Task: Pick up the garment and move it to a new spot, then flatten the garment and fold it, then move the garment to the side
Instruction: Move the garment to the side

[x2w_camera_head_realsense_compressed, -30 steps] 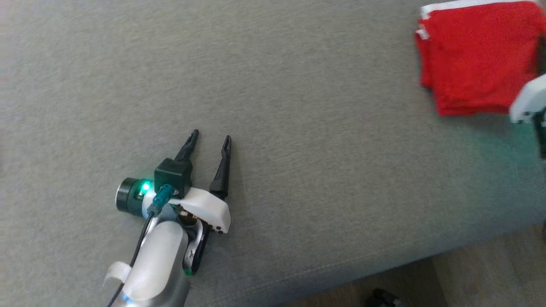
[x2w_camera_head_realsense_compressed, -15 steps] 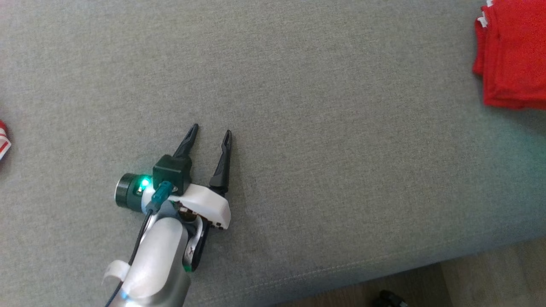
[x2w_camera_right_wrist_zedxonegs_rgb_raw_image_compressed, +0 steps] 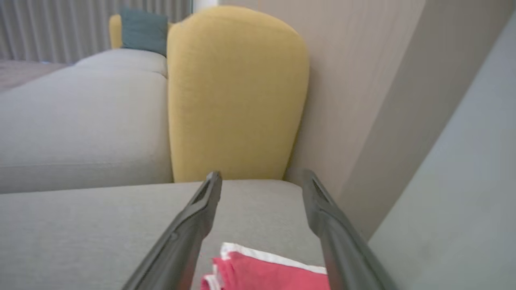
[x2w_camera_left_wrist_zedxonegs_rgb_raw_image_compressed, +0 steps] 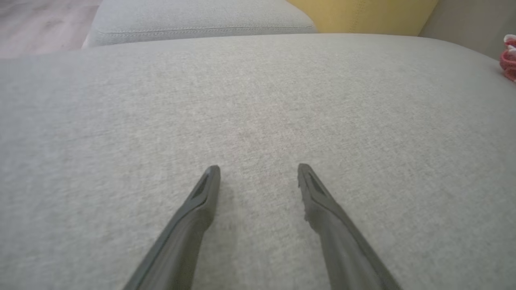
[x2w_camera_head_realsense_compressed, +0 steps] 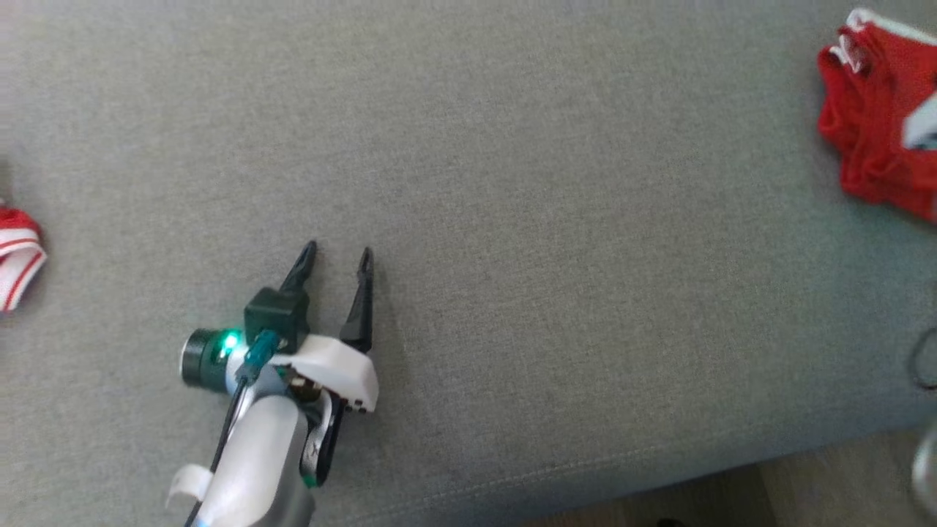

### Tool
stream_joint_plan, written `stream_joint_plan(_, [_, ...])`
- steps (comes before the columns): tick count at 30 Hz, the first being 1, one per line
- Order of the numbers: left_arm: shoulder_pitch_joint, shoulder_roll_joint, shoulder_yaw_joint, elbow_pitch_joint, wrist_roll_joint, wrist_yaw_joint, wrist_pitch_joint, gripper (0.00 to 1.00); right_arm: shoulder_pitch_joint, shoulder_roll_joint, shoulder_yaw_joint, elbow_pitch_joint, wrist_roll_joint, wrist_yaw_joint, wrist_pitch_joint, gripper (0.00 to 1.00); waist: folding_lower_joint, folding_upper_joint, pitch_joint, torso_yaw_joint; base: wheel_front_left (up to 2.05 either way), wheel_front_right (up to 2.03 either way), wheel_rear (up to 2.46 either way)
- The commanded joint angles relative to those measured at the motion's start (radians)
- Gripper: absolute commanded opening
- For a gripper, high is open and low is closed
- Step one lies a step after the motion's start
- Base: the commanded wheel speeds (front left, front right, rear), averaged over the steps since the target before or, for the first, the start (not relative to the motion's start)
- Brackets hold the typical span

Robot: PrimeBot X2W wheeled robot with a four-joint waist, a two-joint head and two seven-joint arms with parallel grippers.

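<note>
Since the red garment [x2w_camera_head_realsense_compressed: 867, 146] lies roughly folded at the grey sofa's [x2w_camera_head_realsense_compressed: 549, 219] right side, the task seems nearly done; left gripper [x2w_camera_head_realsense_compressed: 337, 250] and right gripper [x2w_camera_right_wrist_zedxonegs_rgb_raw_image_compressed: 262, 175] hover spread, empty.

the sofa [x2w_camera_head_realsense_compressed: 512, 183] is plain mid grey in a fine heathered weave, with a stitched seam line near its front edge. the garment [x2w_camera_head_realsense_compressed: 867, 139] is bright red with white trim; in the right wrist view it looks pinker red under a white band. a cloth [x2w_camera_head_realsense_compressed: 18, 256] at the left edge is red and white in stripes. the left gripper [x2w_camera_head_realsense_compressed: 337, 250] has black fingers [x2w_camera_head_realsense_compressed: 359, 307], a white shell [x2w_camera_head_realsense_compressed: 340, 366], a dark green block [x2w_camera_head_realsense_compressed: 277, 315], a teal plug [x2w_camera_head_realsense_compressed: 256, 351] and a glowing green light [x2w_camera_head_realsense_compressed: 230, 340]. the right gripper [x2w_camera_right_wrist_zedxonegs_rgb_raw_image_compressed: 262, 175] has dark grey fingers. the cushion [x2w_camera_right_wrist_zedxonegs_rgb_raw_image_compressed: 234, 92] is mustard yellow, the pillow [x2w_camera_right_wrist_zedxonegs_rgb_raw_image_compressed: 143, 30] teal, the wall [x2w_camera_right_wrist_zedxonegs_rgb_raw_image_compressed: 363, 80] beige, the floor [x2w_camera_head_realsense_compressed: 827, 476] pale brown.
</note>
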Motion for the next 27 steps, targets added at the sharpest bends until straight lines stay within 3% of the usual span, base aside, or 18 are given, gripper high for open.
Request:
stream_joint_plan(1, [0.004,0.016,0.037,-0.029,-0.008,0.013,-0.005,1.00,0.049,0.034,0.047,-0.076,0.026,-0.001,-0.011,1.00,0.0000,0.0000,-0.027,0.015,0.00,0.00,0.00])
stream_joint_plan(12, [0.054,0.016,0.060,-0.050,-0.042,0.047,-0.005,1.00,0.238,0.140,0.193,-0.233,0.178,-0.001,-0.011,1.00,0.0000,0.0000,-0.110,0.110,0.00,0.00,0.00])
stream_joint_plan(27, [0.123,0.016,0.131,-0.075,-0.065,0.077,-0.005,1.00,0.488,0.233,0.260,-0.308,0.248,-0.001,-0.011,1.00,0.0000,0.0000,-0.191,0.204,0.00,0.00,0.00])
